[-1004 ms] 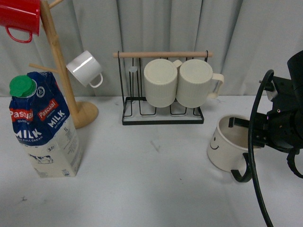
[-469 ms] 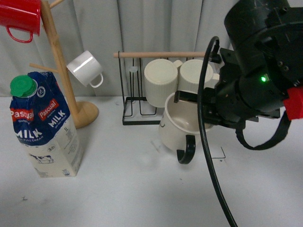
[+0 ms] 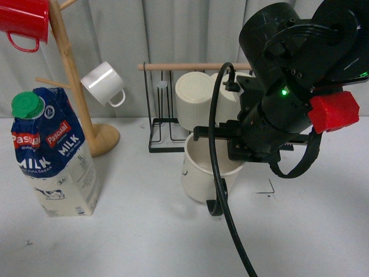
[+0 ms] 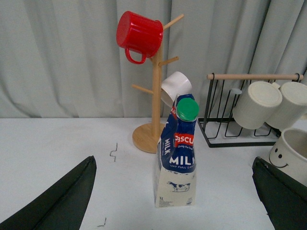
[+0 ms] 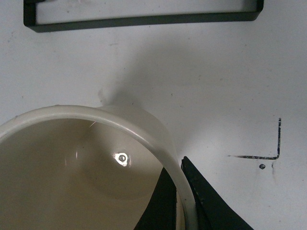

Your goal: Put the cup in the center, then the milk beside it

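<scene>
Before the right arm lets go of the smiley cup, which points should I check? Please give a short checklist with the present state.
1. Grip: right gripper shut on the rim of the cup: ok.
2. Cup base resting on the table: cannot tell.
3. Cup apart from the mug rack: ok.
4. Next item: milk carton upright, green cap on: ok.
5. The left gripper open, carton ahead of it: ok.

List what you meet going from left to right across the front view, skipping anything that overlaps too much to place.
milk carton → small white mug → cup → red block
</scene>
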